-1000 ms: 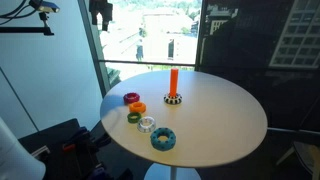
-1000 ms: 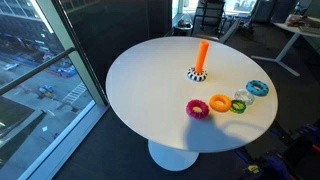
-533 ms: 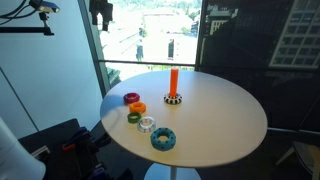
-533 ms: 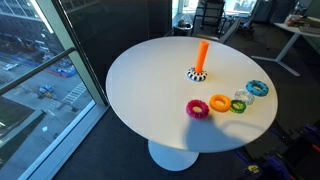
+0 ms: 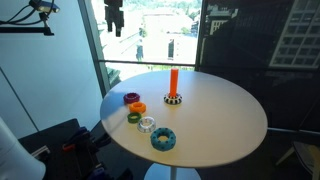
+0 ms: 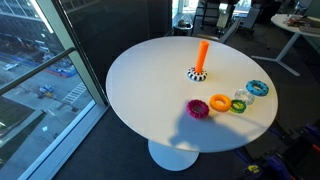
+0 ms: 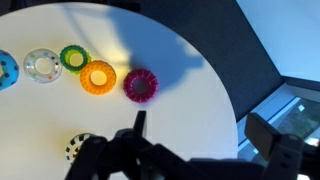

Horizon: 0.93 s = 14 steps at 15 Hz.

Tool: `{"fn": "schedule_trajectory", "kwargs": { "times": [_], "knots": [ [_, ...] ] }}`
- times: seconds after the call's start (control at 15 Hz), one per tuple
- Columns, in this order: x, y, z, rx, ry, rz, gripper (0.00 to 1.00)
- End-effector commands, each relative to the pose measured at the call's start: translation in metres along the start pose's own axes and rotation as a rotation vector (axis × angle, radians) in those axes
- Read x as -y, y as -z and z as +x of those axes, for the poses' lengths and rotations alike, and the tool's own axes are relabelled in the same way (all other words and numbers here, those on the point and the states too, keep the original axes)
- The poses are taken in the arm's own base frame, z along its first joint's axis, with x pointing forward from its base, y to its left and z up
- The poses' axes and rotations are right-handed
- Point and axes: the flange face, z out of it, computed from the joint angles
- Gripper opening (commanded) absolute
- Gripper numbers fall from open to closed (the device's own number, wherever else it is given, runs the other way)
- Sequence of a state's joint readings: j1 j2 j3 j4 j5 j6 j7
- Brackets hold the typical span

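White round worktop [image 5: 225, 120] carries a row of rings; my fingers [image 7: 139, 124] hang high above it, spread wide and empty; nearest beneath them lies the magenta ring [image 7: 140, 85], at the row's far end, just beside the orange ring [image 7: 98, 76]; an orange peg [image 5: 173, 83] stands upright to one side of the row.

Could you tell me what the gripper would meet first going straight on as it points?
Probably bare table beside the magenta ring; the gripper hangs high above, so depth is unclear.
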<state>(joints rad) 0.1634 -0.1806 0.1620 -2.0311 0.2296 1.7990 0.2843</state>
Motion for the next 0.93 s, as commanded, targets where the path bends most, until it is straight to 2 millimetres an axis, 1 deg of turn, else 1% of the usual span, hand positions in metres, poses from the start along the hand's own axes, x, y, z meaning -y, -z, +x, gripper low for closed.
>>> {"fn": "schedule_trajectory", "kwargs": {
  "times": [0.0, 0.33, 0.53, 0.73, 0.87],
  "knots": [
    [-0.008, -0.004, 0.032, -0.027, -0.099, -0.045, 1.00],
    [-0.040, -0.027, 0.066, -0.053, -0.221, -0.140, 1.00],
    [-0.064, -0.041, 0.084, -0.074, -0.270, -0.168, 1.00],
    [-0.087, -0.046, 0.100, -0.114, -0.293, -0.162, 1.00],
    [-0.097, -0.047, 0.107, -0.137, -0.322, -0.148, 1.00]
  ]
}}
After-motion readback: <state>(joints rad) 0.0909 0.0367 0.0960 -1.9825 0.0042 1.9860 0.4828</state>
